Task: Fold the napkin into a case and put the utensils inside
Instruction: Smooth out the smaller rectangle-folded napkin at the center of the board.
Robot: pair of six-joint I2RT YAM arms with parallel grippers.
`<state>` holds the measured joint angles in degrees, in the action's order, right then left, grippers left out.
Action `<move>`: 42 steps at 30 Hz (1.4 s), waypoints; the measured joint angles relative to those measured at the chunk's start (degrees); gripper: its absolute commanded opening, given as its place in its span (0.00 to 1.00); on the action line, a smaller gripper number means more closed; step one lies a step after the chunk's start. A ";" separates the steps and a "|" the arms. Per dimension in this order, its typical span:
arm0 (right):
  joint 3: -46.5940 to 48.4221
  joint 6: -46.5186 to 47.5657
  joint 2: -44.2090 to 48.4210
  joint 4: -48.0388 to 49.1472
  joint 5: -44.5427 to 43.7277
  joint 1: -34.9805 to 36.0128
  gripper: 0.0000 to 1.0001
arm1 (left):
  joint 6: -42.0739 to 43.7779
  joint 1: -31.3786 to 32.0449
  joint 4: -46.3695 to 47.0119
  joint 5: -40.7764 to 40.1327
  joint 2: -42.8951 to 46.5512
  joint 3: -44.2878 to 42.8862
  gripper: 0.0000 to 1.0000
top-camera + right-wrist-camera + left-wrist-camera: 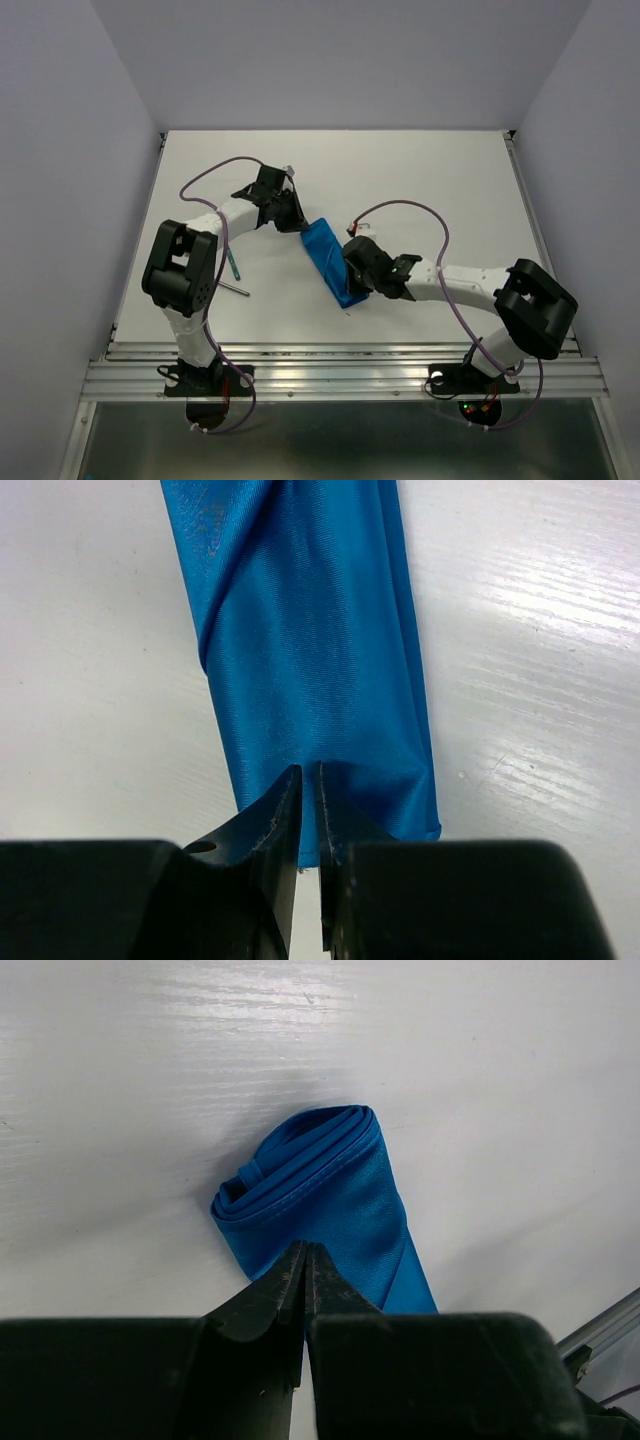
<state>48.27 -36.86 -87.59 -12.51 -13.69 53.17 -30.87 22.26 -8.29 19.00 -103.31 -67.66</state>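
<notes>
Top external: diagonal case (325, 255), far-left to near-right, both end effectors (299, 224) (356, 284) shut at its ends.

A white tabletop (420, 180) with faint brushed grain fills the centre, plain pale lavender walls (330, 60) rise at nine, twelve and three o'clock, and a ribbed aluminium rail (340, 375) runs along six o'clock.

Bright, even overhead light; glare streaks the white table (560, 610), wrist-view foregrounds perhaps slightly soft.

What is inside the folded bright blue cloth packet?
In the blue cloth packet, only layered end folds show; deeper inside is hidden. Teal-handled utensil and grey utensil lie outside.
</notes>
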 measured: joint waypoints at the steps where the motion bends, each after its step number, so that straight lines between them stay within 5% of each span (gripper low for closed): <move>1: 0.35 0.00 -0.35 0.04 -0.02 -0.02 0.16 | -0.02 0.15 -0.02 0.02 -0.02 0.00 0.15; 18: -1.36 2.58 -1.40 -0.52 1.44 -6.45 0.19 | 0.02 1.29 1.77 -0.20 -7.67 -2.01 0.14; 31: 1.55 3.91 4.83 -3.58 5.07 -7.06 0.21 | 0.15 3.19 -3.56 -4.70 9.51 5.49 0.15; 42: 1.51 3.63 3.02 -7.54 7.72 -7.45 0.23 | 1.51 3.63 -3.52 -4.48 -4.61 -6.32 0.15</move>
<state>49.78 -33.23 -84.58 -20.05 -5.98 45.71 -29.36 25.89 -11.81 14.52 -107.92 -73.97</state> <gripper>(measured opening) 0.231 0.146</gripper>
